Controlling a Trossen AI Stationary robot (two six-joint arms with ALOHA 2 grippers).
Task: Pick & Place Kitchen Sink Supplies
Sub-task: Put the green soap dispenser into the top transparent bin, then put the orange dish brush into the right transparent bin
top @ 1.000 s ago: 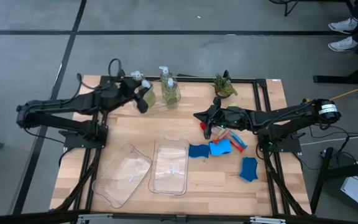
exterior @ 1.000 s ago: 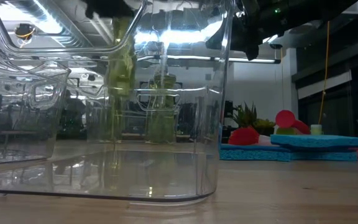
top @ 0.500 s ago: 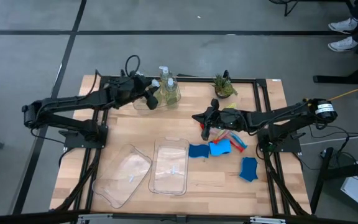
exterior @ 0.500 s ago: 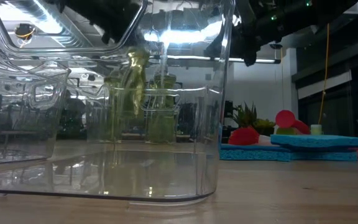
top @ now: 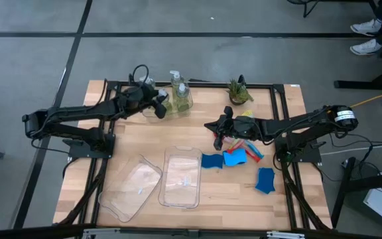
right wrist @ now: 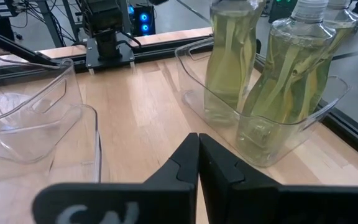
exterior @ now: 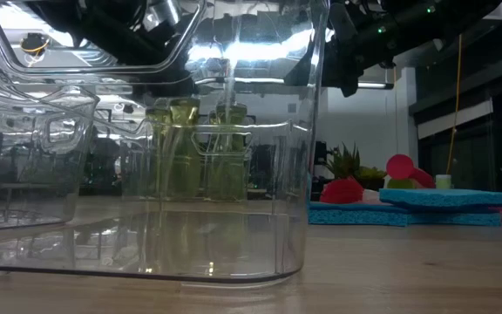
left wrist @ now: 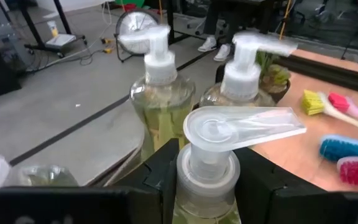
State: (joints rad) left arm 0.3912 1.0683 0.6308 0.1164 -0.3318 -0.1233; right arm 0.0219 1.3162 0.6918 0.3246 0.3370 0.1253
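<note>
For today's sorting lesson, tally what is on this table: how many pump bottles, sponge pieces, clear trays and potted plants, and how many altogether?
Clear pump bottles of yellow-green liquid: 4
Flat blue sponge pieces: 3
Clear plastic trays: 3
Small green potted plant: 1
Total: 11

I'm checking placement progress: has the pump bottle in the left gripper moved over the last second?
Yes. The held pump bottle has moved right along the table's far edge, toward the standing bottle, and now sits upright beside it, with the left gripper clamped on it.
</note>
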